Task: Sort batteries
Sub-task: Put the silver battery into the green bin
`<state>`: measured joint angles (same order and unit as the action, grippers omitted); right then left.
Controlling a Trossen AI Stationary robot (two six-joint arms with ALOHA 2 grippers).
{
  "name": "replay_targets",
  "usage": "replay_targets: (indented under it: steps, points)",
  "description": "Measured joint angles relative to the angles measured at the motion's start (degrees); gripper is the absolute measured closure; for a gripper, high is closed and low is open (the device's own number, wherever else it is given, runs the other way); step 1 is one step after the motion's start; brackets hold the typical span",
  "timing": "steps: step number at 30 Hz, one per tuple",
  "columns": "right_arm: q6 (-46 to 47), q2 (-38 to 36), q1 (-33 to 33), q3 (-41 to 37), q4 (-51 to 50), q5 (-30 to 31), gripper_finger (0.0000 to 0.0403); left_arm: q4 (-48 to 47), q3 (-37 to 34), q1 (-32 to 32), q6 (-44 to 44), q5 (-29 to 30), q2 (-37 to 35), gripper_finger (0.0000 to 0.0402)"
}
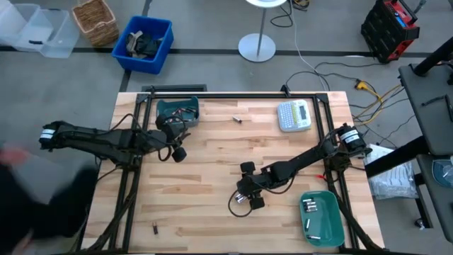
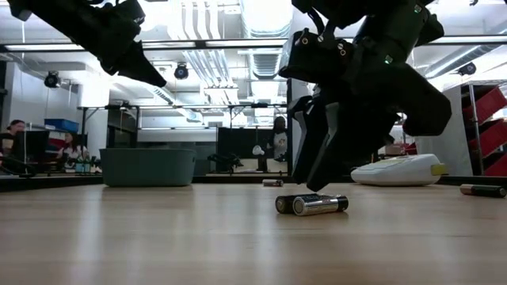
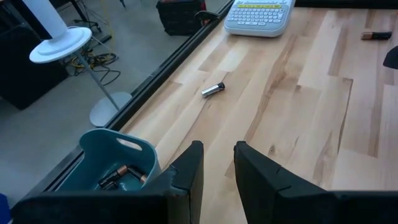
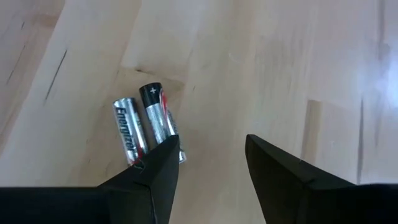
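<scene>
Two silvery batteries (image 4: 144, 127) lie side by side on the wooden table (image 1: 212, 163), also seen in the low view as batteries (image 2: 313, 204). My right gripper (image 4: 210, 146) hangs open just above them, pointing steeply down; the pair lies to one side of its gap, partly under one finger (image 4: 155, 168). My left gripper (image 3: 217, 155) waits open and holds nothing, raised beside the far-left teal bin (image 3: 93, 165) that holds dark and coppery batteries (image 3: 115, 177). Single batteries lie at the far middle (image 1: 238, 120) and near left (image 1: 153, 228). My right gripper's one fingertip (image 4: 168, 146) stands over the near ends of the two silvery batteries (image 4: 163, 140). I cannot tell whether it touches them. The batteries lie flat on the table.
A teal tray (image 1: 333, 219) at the near right holds silvery batteries (image 1: 309, 207). A grey-white label maker (image 1: 294, 115) sits at the far right. Another battery (image 2: 483, 190) lies at the right. The black frame rail (image 1: 233, 94) runs along the far edge.
</scene>
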<state>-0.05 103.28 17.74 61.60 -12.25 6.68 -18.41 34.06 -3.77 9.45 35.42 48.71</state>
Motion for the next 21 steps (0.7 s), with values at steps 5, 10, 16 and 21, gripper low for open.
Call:
replay_targets:
  steps: [5,10,16,21]
  points:
    - [-1.30,-0.20,0.00,0.00,0.51,0.72,0.0234,0.00,0.00,0.00,0.00,0.00,0.00,0.0331]
    - [-1.03,-0.44,0.02,0.55,0.61,-0.61,0.0239,-0.02,0.00,0.00,0.00,0.00,0.00,0.0331]
    - [-0.85,-0.46,0.40,0.96,0.86,-2.67,0.0229,-0.02,0.00,0.00,0.00,-0.01,0.00,0.0331]
    - [-0.64,0.83,0.52,0.92,1.01,-2.74,0.0221,-0.02,0.00,0.00,0.00,-0.02,0.00,0.0331]
